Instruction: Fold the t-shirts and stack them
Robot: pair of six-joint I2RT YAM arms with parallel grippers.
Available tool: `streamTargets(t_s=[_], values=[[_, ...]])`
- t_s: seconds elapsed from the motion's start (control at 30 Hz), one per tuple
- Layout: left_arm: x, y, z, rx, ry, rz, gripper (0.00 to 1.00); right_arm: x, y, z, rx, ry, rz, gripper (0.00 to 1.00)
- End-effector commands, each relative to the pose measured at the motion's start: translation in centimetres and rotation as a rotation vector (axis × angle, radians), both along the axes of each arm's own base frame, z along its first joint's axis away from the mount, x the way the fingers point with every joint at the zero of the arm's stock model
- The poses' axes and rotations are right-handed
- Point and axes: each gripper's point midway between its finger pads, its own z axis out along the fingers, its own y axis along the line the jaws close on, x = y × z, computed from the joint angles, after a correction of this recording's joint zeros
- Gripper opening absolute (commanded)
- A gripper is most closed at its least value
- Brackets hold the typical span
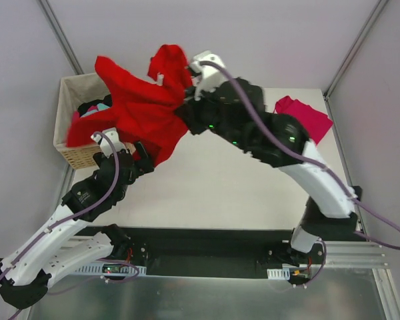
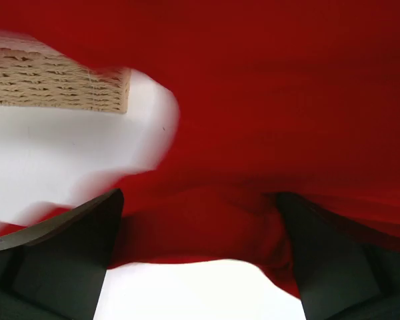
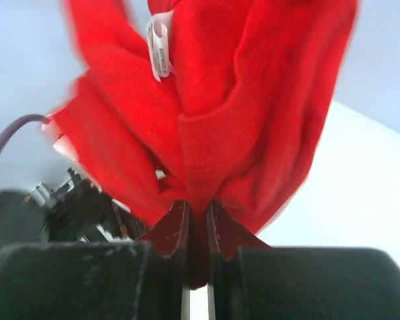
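From the top camera you see the red t-shirt (image 1: 141,110) lifted up in the air, over the back left part of the surface (image 1: 233,193). It hangs in a loose bunch, and its left side droops over the basket (image 1: 68,93) in the back left corner.

The right wrist camera shows you what the top one hides. The right gripper (image 3: 197,212) is pressed together, pinching a thick fold of the red cloth. A small white label (image 3: 159,47) sticks out near the top of the bunch.

The left wrist camera shows you the left gripper (image 2: 200,267) spread wide. The red cloth hangs just past its two dark fingers, but you cannot tell from there if the cloth touches them. That camera also shows a blurry corner of the woven basket wall, and white surface below the cloth.

Only the top camera shows you the pink t-shirt (image 1: 305,115). It lies in a small flat heap at the back right of the surface, well apart from the red one. The same camera shows some dark and pink clothes (image 1: 93,107) inside the basket.

The surface is white. The walls around it are pale grey, with thin metal poles in the back corners. A black strip and a metal rail run along the near edge, where both arms are bolted.
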Motion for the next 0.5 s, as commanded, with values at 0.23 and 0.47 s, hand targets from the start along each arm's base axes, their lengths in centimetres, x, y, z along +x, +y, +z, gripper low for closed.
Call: streamTargets(t_s=[0.23, 0.47], values=[[0.4, -0.5, 0.2, -0.004, -0.008, -0.004, 0.99, 2.8, -13.8, -9.7, -0.152, 0.104, -0.39, 0.01], [1.2, -2.4, -0.9, -0.005, 0.031, -0.052, 0.99, 1.3, -17.6, -29.1, -0.406, 0.375, -0.518, 0.01]])
